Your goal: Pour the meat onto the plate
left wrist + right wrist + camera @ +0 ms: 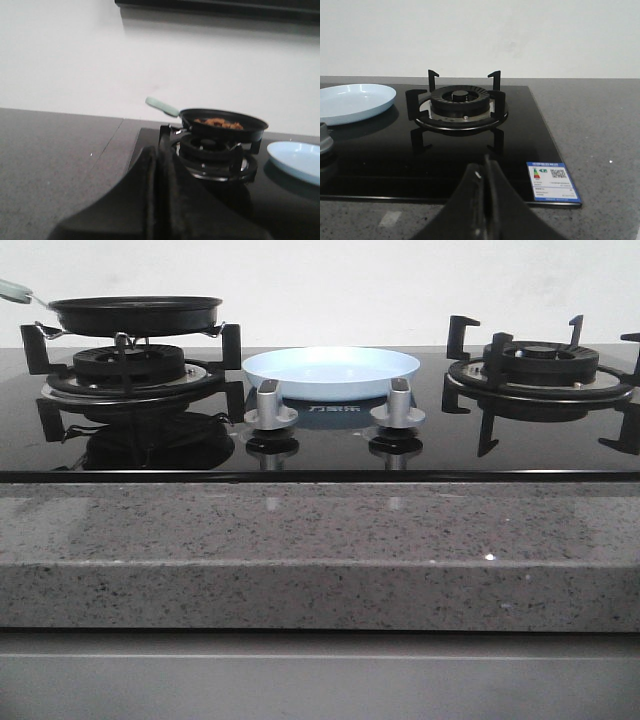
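Loosely, orange-brown meat [218, 121] chips heap in the pan [223, 125]; both tools clenched, empty.

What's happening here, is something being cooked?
Nothing is being handled yet. A black frying pan sits on the left burner of a gas stove, with small orange-brown meat pieces in it. A pale-blue plate lies bare in the middle of the stove, behind the two knobs. The right burner has nothing on it. The robot's left gripper and right gripper are both shut and hang back from the stove, touching nothing.
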`<state>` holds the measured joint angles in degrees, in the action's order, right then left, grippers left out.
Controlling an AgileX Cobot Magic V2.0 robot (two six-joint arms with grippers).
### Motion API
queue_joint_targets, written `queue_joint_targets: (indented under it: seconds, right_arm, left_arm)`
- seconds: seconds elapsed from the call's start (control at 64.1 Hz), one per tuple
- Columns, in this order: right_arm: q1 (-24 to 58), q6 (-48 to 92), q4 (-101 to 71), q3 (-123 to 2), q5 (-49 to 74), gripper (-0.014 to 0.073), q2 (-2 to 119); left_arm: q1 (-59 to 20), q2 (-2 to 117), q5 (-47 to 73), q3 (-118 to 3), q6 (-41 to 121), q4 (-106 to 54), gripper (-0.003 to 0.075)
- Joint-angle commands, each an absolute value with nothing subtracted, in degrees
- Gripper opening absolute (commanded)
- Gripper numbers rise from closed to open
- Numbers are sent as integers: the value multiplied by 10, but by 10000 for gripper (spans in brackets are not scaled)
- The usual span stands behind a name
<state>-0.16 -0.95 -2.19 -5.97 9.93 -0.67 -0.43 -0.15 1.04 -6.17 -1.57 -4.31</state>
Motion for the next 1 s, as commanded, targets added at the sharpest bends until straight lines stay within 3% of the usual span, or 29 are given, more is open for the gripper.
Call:
queue_joint_targets:
  seconds: [0.0,0.468,0.983]
  right_arm:
    - [-6,-7,-23,-137,122,-120,-4]
    - [-6,-7,-45,-420,384,-120,182]
    - [-6,7,-53,-430,411,-106,265]
  left_arm:
    - [-9,-7,9,-131,-21,-56,-20]
    - [-9,172,314,-423,-20,-56,-20]
    - [-9,249,335,-418,-20,-60,-20]
